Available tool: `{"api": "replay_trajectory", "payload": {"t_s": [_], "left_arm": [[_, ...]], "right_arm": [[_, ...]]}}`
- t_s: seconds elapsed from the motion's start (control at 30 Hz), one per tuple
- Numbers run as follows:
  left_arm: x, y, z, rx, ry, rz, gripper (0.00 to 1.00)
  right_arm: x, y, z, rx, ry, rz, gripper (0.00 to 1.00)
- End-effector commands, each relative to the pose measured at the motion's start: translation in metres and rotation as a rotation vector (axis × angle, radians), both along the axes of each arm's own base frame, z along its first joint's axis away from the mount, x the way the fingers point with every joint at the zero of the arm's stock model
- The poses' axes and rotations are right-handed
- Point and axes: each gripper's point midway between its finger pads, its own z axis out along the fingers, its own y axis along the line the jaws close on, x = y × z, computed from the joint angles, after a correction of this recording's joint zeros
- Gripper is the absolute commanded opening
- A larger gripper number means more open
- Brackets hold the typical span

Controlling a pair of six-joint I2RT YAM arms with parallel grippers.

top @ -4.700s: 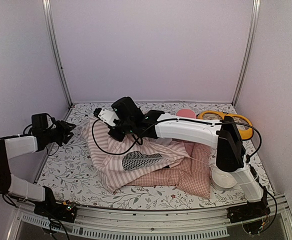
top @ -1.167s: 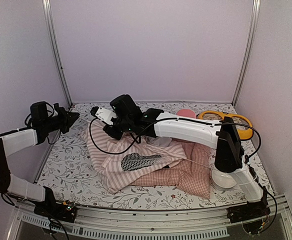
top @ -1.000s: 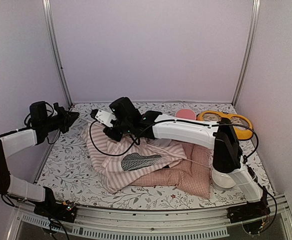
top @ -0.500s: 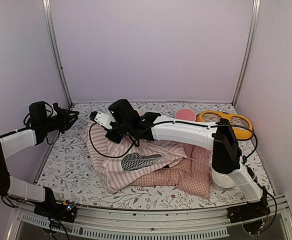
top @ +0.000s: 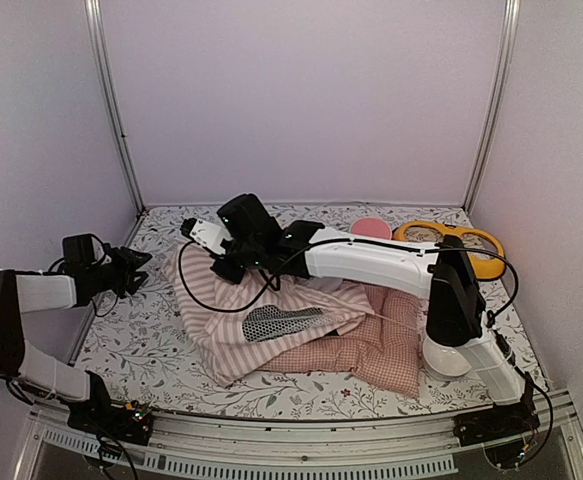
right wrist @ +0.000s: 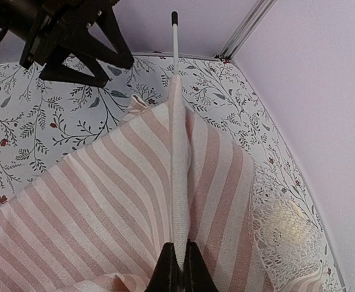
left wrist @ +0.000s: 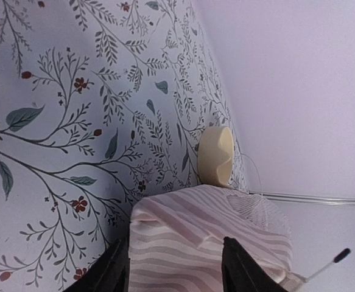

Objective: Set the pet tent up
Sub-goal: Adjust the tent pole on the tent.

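Running along the near edge, a metal rail (top: 301,452) carries both arm bases. Beyond it the table (top: 141,345) lies under a white cloth printed with leafy sprigs and small red flowers. Beside the right base sits a white bowl (top: 447,360), just by a pink checked cushion (top: 371,352). The pet tent (top: 221,320) sprawls collapsed across that cushion and the middle of the table, with its pink-and-white stripes rumpled and its oval black mesh window (top: 274,322) facing up.

Over the table's left side hangs the left gripper (top: 136,265). Its fingers (left wrist: 113,271) are spread apart and grasp nothing, and it is apart from the tent's left corner. Further back, the right gripper (right wrist: 178,267) is clenched on the white sleeve sewn along the tent's striped fabric. A thin white pole (right wrist: 175,42) with a black tip sticks out of that sleeve towards the left gripper.

At the far right of the table rest a round pink dish (top: 371,227) and a yellow-orange ring (top: 419,231). Bare pale lilac walls (top: 301,100) close the room in, and metal posts (top: 111,110) rise at the back corners
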Motion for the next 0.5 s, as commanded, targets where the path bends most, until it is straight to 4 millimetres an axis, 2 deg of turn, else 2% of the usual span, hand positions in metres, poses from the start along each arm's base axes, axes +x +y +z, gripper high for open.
{"api": "replay_trajectory", "payload": {"t_s": [0.0,0.2,0.3,0.47], "left_arm": [[0.003,-0.001,-0.019,0.002,-0.004,-0.014,0.52],[0.001,-0.022,-0.047,-0.024,0.006,-0.081,0.49],[0.001,-0.032,-0.045,-0.053,-0.037,-0.105,0.5],[0.002,-0.038,-0.038,-0.078,-0.079,-0.108,0.5]], "right_arm": [[-0.008,-0.006,0.062,0.097,-0.031,-0.007,0.0],[-0.01,-0.006,0.062,0.095,-0.024,-0.006,0.0],[-0.01,-0.006,0.063,0.097,-0.024,-0.004,0.0],[-0.012,-0.005,0.063,0.098,-0.024,0.001,0.0]]}}
